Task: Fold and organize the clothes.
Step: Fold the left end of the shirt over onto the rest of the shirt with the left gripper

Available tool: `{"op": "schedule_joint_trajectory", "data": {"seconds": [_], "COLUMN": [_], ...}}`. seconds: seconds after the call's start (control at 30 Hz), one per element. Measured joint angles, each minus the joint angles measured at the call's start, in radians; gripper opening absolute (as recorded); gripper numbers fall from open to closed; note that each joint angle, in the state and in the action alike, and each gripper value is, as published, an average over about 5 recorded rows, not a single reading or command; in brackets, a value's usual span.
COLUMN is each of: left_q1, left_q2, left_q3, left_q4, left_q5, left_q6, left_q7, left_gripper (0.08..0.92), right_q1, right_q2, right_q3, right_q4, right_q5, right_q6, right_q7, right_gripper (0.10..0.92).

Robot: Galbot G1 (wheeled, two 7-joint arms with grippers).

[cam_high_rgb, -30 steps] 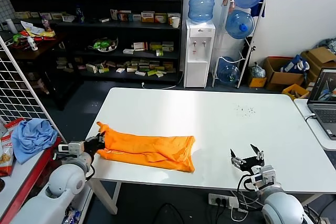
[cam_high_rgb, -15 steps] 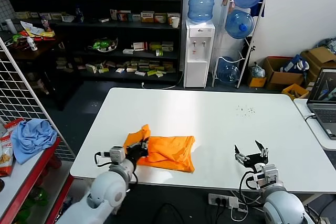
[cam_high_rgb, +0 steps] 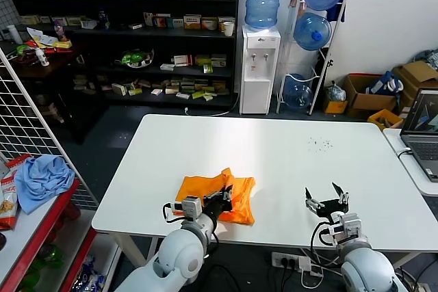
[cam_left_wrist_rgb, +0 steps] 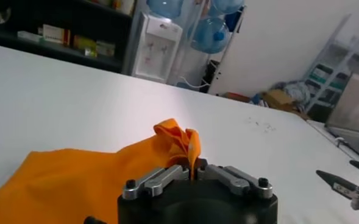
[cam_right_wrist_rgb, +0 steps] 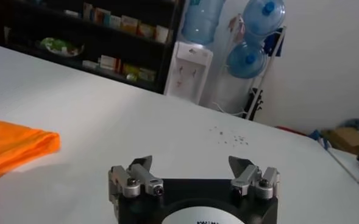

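T-shirt: the orange T-shirt [cam_high_rgb: 217, 197] is lying folded over on itself near the front edge of the white table [cam_high_rgb: 274, 155], left of the table's middle in the head view; one raised corner of cloth is standing up at its top.
Left gripper: the left gripper [cam_high_rgb: 225, 195] is sitting over the T-shirt's right part, its arm reaching in from the near edge of the table.
Left gripper state: in the left wrist view [cam_left_wrist_rgb: 194, 171] the two jaws are pinching together on a bunched ridge of the orange cloth, which is rising between them.
Right gripper: the right gripper [cam_high_rgb: 327, 198] is hovering above the table near the front edge, well apart from the T-shirt, on its right.
Right gripper state: its jaws are standing wide apart and are holding nothing, as the right wrist view [cam_right_wrist_rgb: 193, 169] is showing.
T-shirt in the right wrist view: only a folded orange edge [cam_right_wrist_rgb: 14, 149] is showing, lying flat on the table.
Surroundings: a water dispenser [cam_high_rgb: 260, 66] is standing behind the table beside dark shelves [cam_high_rgb: 123, 32]; a light blue cloth [cam_high_rgb: 42, 179] is lying on a side surface off to the robot's left.
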Motion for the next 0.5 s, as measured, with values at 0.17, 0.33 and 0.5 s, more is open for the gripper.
{"op": "schedule_joint_trajectory", "data": {"seconds": [0.17, 0.33, 0.5], "left_q1": [-0.014, -0.023, -0.018], "left_q2": [-0.031, -0.044, -0.040], "left_q3": [0.020, 0.028, 0.024], "left_q4": [0.027, 0.048, 0.045], "left_q5": [0.005, 0.005, 0.003], "left_q6": [-0.024, -0.062, -0.104], "left_q7": [0.014, 0.037, 0.065], "left_gripper": [0.298, 0.463, 0.619], "right_q1": [0.004, 0.004, 0.004], "right_q2": [-0.002, -0.005, -0.012], "right_q3": [-0.002, -0.003, -0.002], "right_q4": [0.001, 0.005, 0.009], "right_q5": [0.000, 0.001, 0.006], "right_q6": [-0.002, -0.004, -0.006], "right_q7": [0.002, 0.003, 0.003], "right_gripper": [0.823, 0.823, 0.823]}}
